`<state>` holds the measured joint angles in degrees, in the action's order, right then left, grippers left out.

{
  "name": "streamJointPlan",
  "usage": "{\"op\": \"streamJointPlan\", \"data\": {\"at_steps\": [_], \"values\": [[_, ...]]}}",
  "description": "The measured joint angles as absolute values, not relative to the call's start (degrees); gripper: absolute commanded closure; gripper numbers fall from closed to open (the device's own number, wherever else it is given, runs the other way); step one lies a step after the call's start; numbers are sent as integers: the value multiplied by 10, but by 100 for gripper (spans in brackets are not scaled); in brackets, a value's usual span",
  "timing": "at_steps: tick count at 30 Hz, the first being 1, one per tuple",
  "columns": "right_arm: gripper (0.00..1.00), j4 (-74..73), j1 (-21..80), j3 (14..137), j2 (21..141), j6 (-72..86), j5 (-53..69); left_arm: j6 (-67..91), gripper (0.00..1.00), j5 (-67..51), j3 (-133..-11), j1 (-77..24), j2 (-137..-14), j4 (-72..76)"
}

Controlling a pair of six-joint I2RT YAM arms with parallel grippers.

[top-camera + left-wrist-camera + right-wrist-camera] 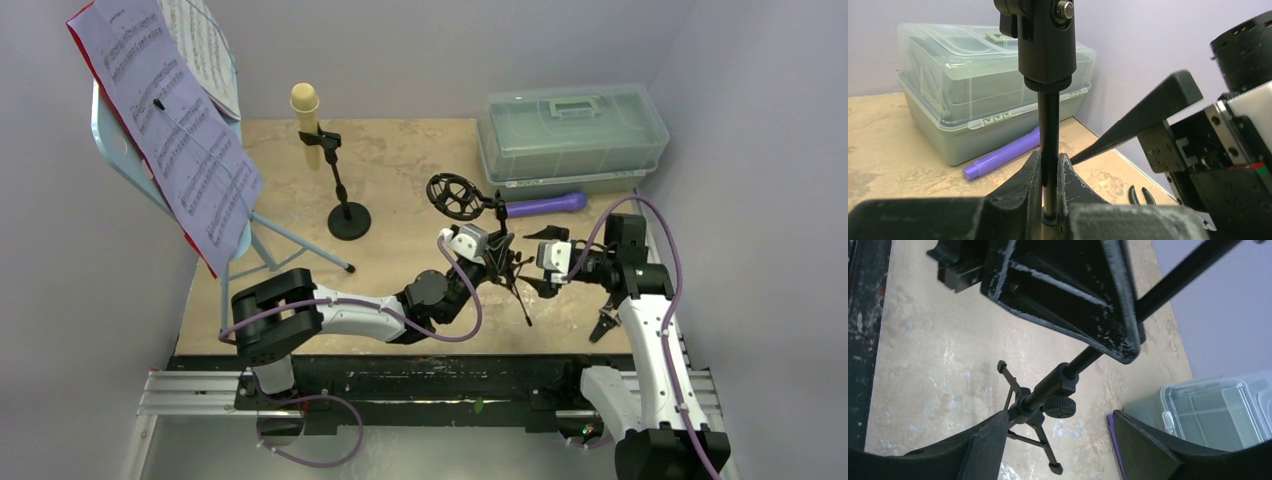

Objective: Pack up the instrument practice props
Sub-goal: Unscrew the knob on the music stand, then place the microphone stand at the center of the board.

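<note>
Mid-frame, overhead: left gripper [1049, 167] was clamped on the pole of the slim black tripod mic holder [455, 195]. Beside its legs the right gripper [1057, 417] stood wide. Folding step, I judged; next likely needs those legs gathered.

You see a cream microphone [305, 103], a purple microphone [545, 206], a black mic holder [1046, 45] and a translucent grey-green box [572, 132]. Your sheet music [170, 130] is black-on-white, the folder [74, 28] red, the music rest [110, 135] light blue.
</note>
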<state>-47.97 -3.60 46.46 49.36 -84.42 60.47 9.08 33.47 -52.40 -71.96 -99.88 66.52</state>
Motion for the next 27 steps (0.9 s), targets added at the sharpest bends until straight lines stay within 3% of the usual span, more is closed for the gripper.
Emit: {"op": "streamJointPlan", "data": {"at_steps": [7, 15, 16, 20, 22, 27], "values": [[13, -415, -51, 480, 494, -584, 616, 20, 100, 334, -521, -717, -999, 675], [13, -390, -138, 479, 508, -459, 662, -29, 100, 292, -485, -691, -1029, 752], [13, -389, -139, 478, 510, -452, 665, -30, 94, 286, -479, -687, -1037, 761], [13, -380, -140, 471, 513, -428, 670, -36, 51, 271, -463, -678, -1053, 790], [13, -376, -140, 467, 512, -419, 670, -36, 42, 268, -458, -678, -1053, 793], [12, -371, -140, 463, 512, -407, 670, -22, 29, 255, -449, -675, -1020, 721]]}}
